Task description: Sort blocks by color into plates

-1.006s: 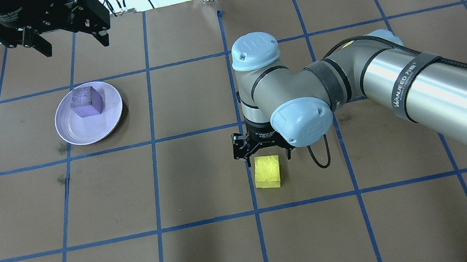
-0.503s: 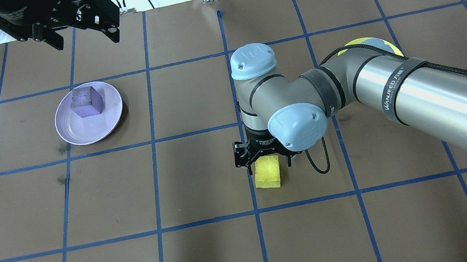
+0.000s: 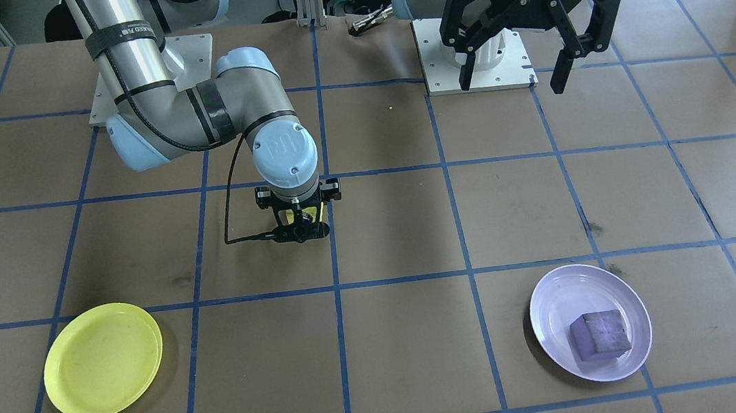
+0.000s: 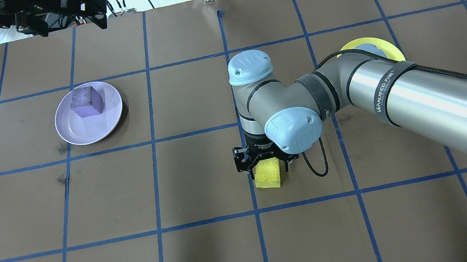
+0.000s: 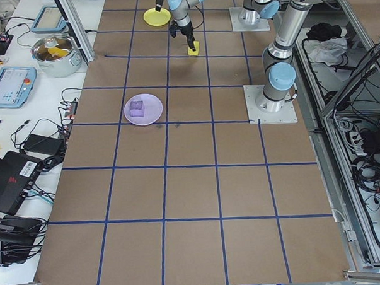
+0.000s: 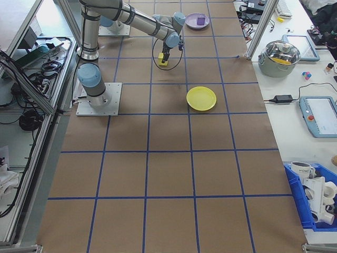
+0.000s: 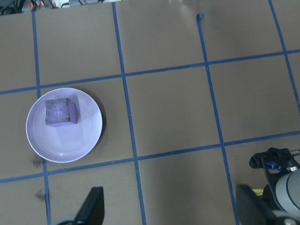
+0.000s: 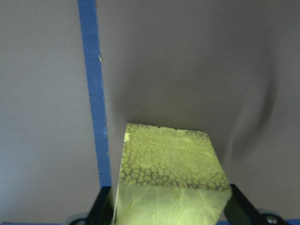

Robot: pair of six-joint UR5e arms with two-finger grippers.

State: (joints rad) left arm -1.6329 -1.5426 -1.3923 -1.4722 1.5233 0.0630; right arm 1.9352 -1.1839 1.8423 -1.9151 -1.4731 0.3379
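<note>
The yellow block (image 4: 268,177) lies on the brown table near its middle. My right gripper (image 4: 269,171) is down over it, closing, one finger on each side; the right wrist view shows the block (image 8: 168,178) filling the gap between the fingers (image 8: 105,208). The purple block (image 3: 601,334) rests in the lavender plate (image 3: 554,324). The yellow plate (image 3: 103,361) holds nothing and is half hidden behind my right arm in the overhead view. My left gripper (image 3: 512,76) hangs open and high near its base, with nothing in it.
Blue tape lines grid the brown table. The arms' white base plates (image 3: 475,55) sit at the robot's edge. Off the table's far side are a lidded pot (image 5: 57,50), tablets and cables.
My right gripper has come down so that its fingers straddle the yellow block. My left gripper has drawn back toward the top edge of the overhead view.
</note>
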